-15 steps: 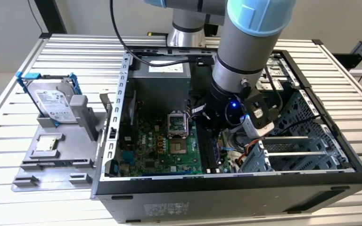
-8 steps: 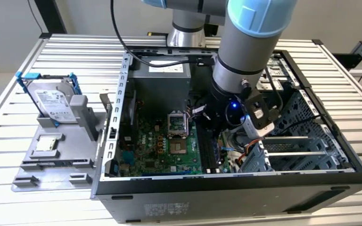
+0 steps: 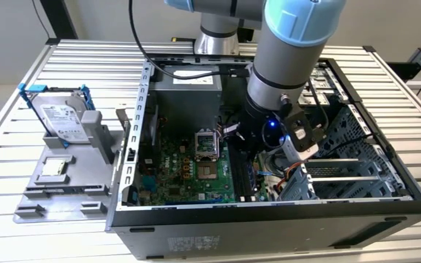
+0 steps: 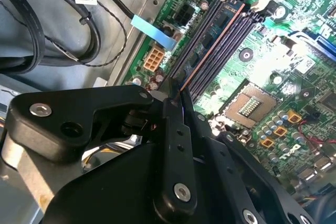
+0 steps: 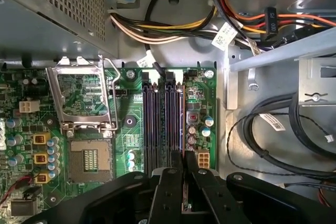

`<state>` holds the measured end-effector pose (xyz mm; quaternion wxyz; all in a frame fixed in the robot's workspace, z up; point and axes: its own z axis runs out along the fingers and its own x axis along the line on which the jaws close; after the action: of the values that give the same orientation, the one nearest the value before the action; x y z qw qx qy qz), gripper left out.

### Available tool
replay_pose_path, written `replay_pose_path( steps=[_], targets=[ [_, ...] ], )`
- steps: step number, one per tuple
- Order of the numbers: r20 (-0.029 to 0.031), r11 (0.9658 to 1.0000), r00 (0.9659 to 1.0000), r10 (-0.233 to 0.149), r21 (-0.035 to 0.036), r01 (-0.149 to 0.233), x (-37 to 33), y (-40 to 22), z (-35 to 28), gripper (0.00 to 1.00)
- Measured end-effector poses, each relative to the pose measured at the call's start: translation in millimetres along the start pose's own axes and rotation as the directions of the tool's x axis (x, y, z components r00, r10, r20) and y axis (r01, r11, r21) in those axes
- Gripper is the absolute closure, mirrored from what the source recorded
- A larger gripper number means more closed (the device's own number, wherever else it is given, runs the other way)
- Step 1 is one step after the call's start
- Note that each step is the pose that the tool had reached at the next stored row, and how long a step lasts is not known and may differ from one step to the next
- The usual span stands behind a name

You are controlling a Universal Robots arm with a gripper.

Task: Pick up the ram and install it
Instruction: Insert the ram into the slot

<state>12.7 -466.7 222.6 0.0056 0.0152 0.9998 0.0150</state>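
Black tool (image 5: 182,174) fingers (image 5: 167,192) are what I see pinched together on the ram (image 4: 210,43), a thin stick standing on edge with a coppery rim along its length. In the second wrist view the ram runs away from the fingertips, lined up with the dark memory slots (image 4: 220,35) on the green motherboard (image 5: 131,129) and sitting down among them; whether it is fully seated I cannot tell. In the first wrist view the closed fingers meet right over the slots (image 5: 165,121), beside the open processor socket (image 5: 90,159) with its raised metal frame (image 5: 81,95).

From the exterior view, the arm (image 3: 287,71) reaches down into the open computer case (image 3: 269,219), which lies on its side on the slatted metal table (image 3: 35,230). The tool (image 3: 251,145) is low over the board, towards the case's middle. Near the table's edge at the exterior view's left, a grey fixture (image 3: 68,181) carries a silver hard drive (image 3: 63,123) in a blue bracket, right beside the case.
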Motion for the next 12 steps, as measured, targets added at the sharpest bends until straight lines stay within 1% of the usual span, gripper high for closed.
replay_pose_path(
  steps=[12],
  targets=[
    [-0.0002, 1.0000, 1.0000, -0.002, 0.0001, 0.002, -0.2, -1.5, 1.6, 1.00]
  ],
)
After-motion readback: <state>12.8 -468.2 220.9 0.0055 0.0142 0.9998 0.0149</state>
